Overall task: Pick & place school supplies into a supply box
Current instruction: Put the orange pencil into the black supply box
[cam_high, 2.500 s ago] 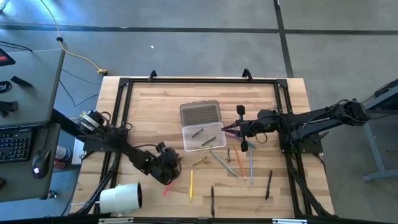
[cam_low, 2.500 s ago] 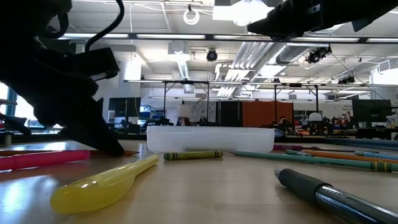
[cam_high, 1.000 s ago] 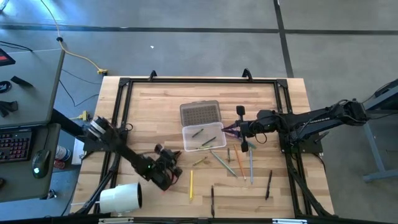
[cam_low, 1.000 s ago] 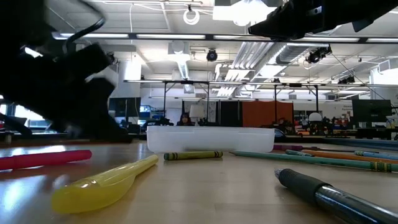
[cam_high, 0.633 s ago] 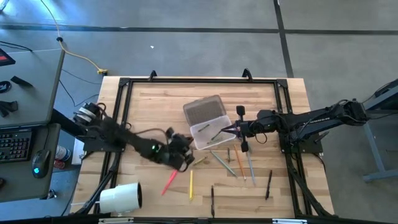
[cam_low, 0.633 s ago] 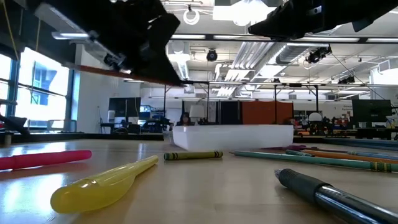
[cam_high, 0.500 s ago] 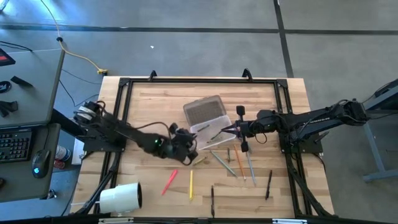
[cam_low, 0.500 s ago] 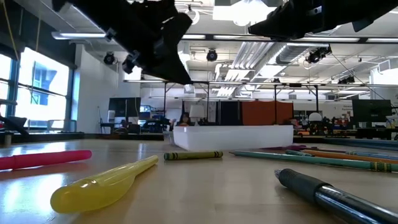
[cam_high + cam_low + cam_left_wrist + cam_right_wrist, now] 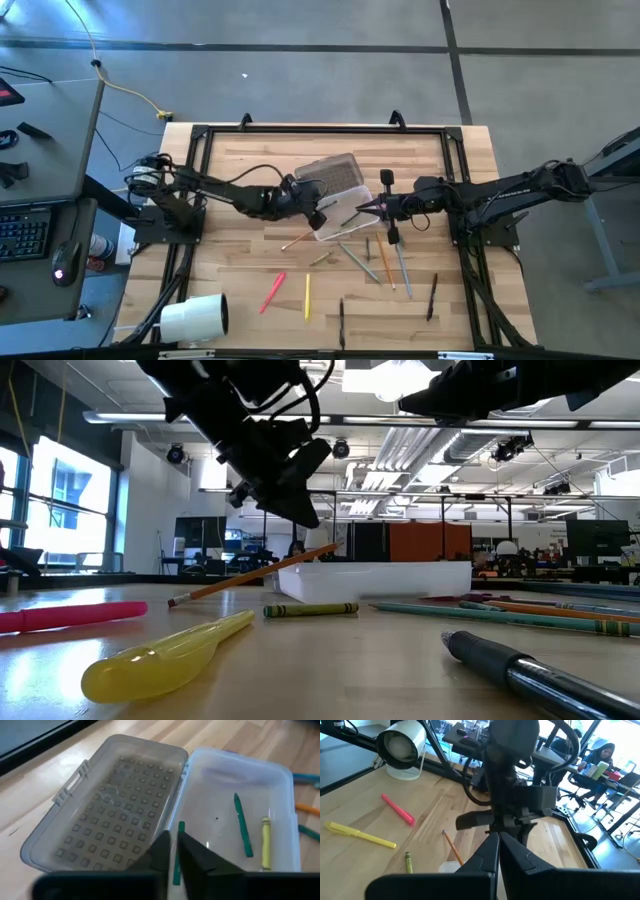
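1. The left gripper (image 9: 316,208) has swung from the front of the table to over the supply box (image 9: 286,822); its fingers stand slightly apart, holding nothing.
2. The orange pencil (image 9: 255,573) now leans on the box's rim, eraser end on the table; I judge it missed.
3. The box has turned askew; the right gripper (image 9: 366,209), pressed together, sits at its edge.
4. Inside lie two green crayons (image 9: 242,825) and a yellow one (image 9: 265,842); the lid (image 9: 105,815) lies open.

translucent plastic supply box (image 9: 240,785), wooden table (image 9: 240,160)
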